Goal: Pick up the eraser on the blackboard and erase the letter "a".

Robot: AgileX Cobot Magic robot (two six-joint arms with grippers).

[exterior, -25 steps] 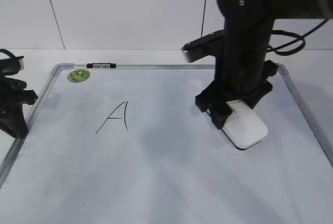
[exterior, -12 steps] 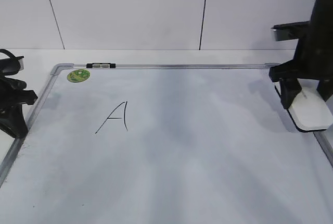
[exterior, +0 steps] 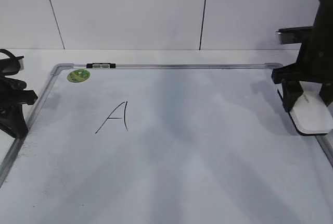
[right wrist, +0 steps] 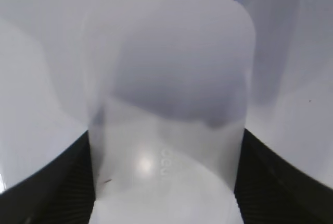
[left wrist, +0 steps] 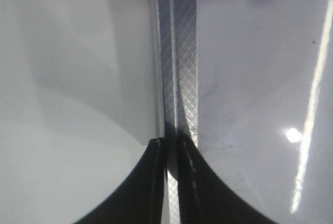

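While one eraser [exterior: 314,117] is clamped by the right gripper [exterior: 306,98] at the blackboard's [exterior: 171,66] right edge, one capital "A" [exterior: 114,117] is seen; the left gripper [left wrist: 171,182] is closed, empty.

Eraser [right wrist: 169,104] blurred, bottom cut off

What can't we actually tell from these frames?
- Exterior view: right gripper and arm cut off by the right edge; the eraser partly behind the fingers.
- Right wrist view: marking on the eraser too faint to read.
- Left wrist view: only the blackboard frame and the surfaces beside it show beyond the shut left gripper.
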